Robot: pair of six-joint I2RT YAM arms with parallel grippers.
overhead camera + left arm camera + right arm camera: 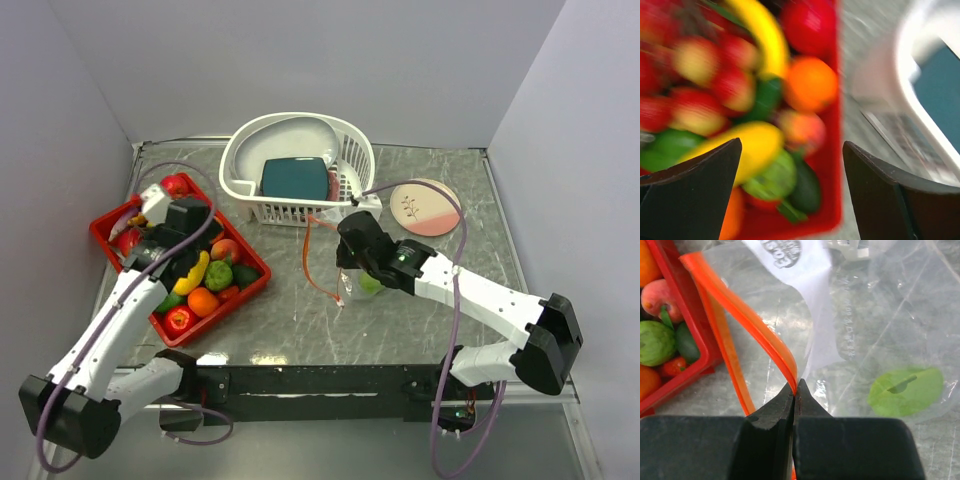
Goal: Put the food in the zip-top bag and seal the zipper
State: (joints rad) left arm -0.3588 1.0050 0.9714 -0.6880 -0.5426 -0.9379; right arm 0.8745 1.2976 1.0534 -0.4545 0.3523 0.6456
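Observation:
The food (205,285) is piled in a red tray: a banana (765,35), an orange (810,82), a yellow piece (755,145) and green pieces (772,177). My left gripper (150,222) hangs over the tray's middle, open, with nothing between its fingers (792,145). The zip-top bag (355,285) lies at mid-table with one green piece (905,390) inside it. My right gripper (796,385) is shut on the zipper (755,330), the orange-red strip at the bag's mouth, and holds that edge lifted. The mouth gapes towards the tray.
The red tray (224,310) sits at the left. A white slotted basket (300,212) holding a teal slab (295,178) stands at the back centre. A pink and white plate (425,208) lies to its right. The enclosure walls rise on both sides.

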